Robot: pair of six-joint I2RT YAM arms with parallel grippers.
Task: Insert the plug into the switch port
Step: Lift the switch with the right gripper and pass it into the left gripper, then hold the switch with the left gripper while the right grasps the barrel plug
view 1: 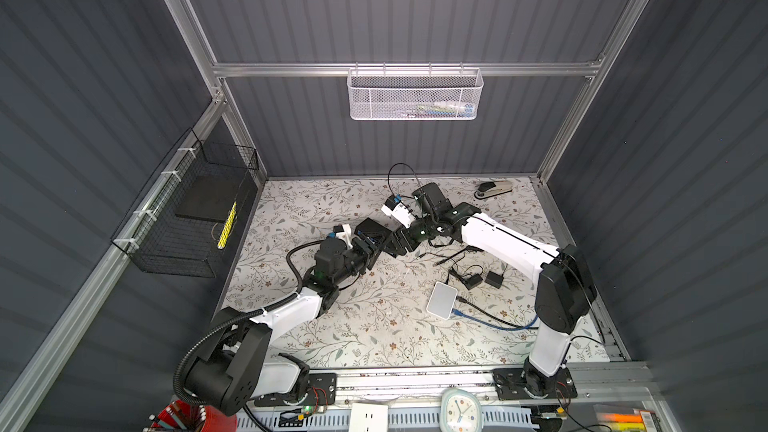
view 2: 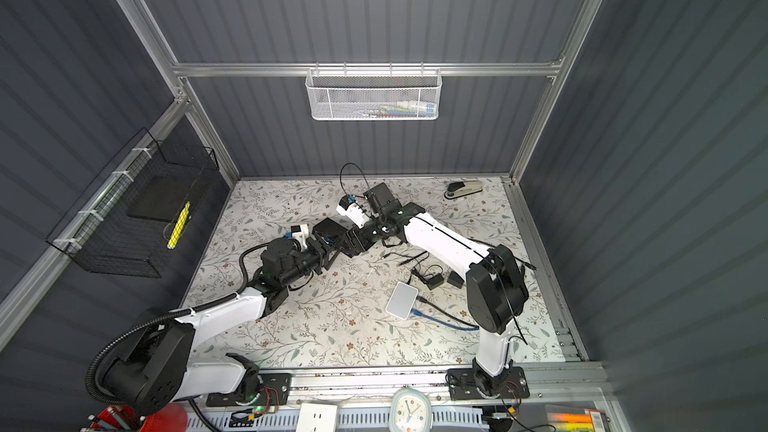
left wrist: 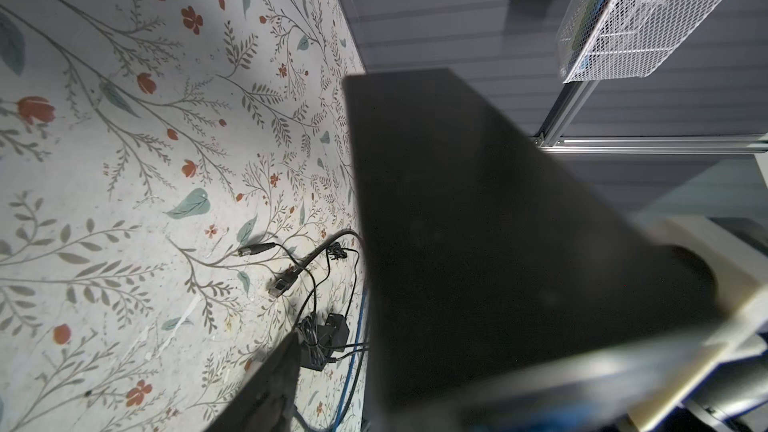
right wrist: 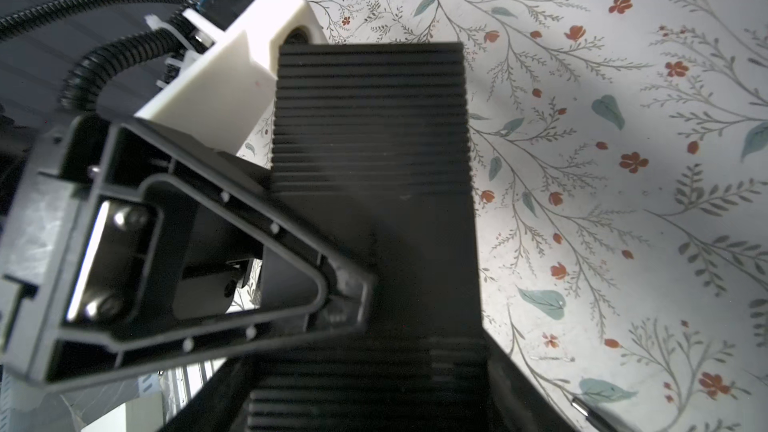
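The switch [view 1: 368,226] [view 2: 328,226] is a black box held off the floral mat between both arms. In the right wrist view its ribbed face [right wrist: 374,139] runs down into my right gripper [right wrist: 374,401], which is shut on it. My left gripper [view 1: 370,251] straddles the switch's other end. One left finger [right wrist: 332,297] rests on the ribbed face. The other finger [left wrist: 274,384] stands off from the switch's smooth side [left wrist: 478,222] with mat showing between. A plug [left wrist: 279,284] on a dark cable lies loose on the mat. The switch port cannot be made out.
A white box [view 1: 441,299] with a blue cable [view 1: 498,324] lies right of centre, with black adapters [view 1: 484,280] and tangled wires beside it. A stapler [view 1: 494,189] sits at the back right. A white mesh basket [view 1: 415,95] and a black wire basket [view 1: 187,218] hang on the walls.
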